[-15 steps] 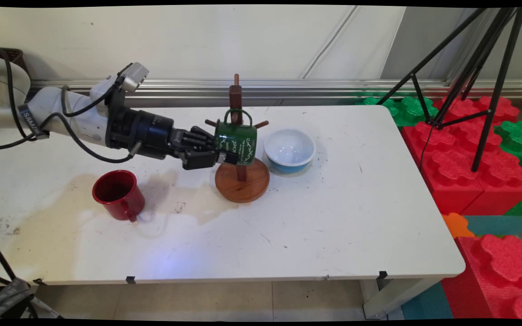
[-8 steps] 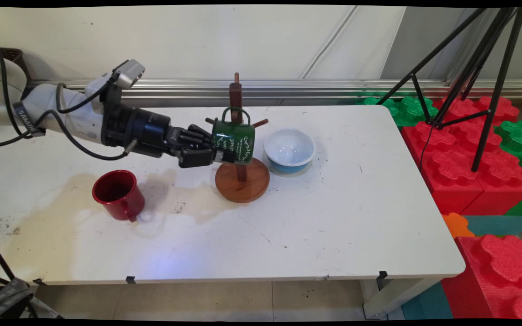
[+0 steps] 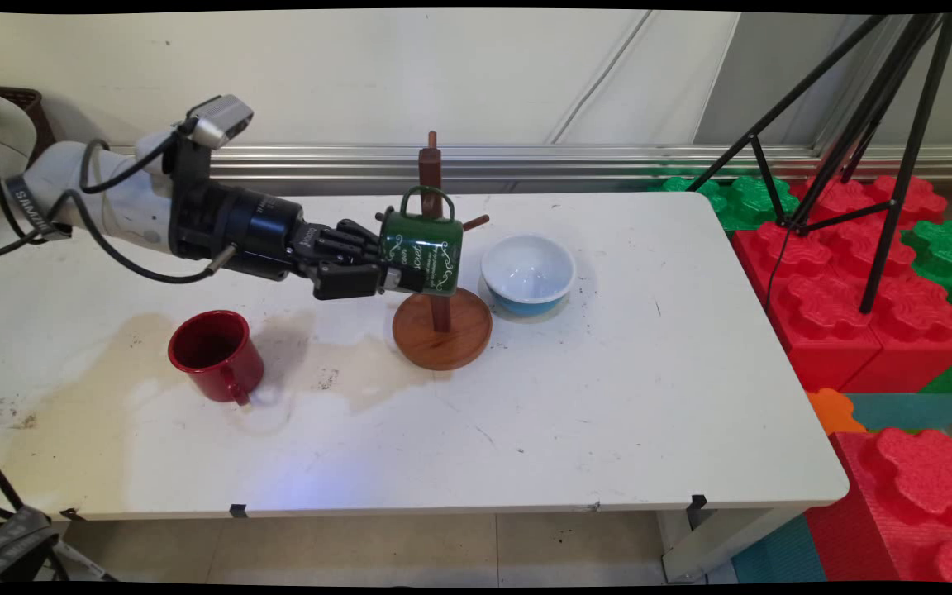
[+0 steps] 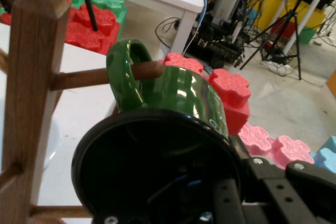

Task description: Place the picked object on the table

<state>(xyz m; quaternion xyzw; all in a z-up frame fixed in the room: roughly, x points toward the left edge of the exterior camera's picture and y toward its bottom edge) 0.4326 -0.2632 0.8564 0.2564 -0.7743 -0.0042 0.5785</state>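
Main view overlooks the table; hand view closes on shared green mug (image 3: 421, 253)

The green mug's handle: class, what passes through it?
A wooden peg of the mug tree runs through the green mug's handle; the gripper grips the mug's rim.

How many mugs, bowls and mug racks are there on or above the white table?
Mugs: 2, green mug held by the gripper, red mug
Bowls: 1, blue bowl
Mug racks: 1, wooden mug rack
Total: 4
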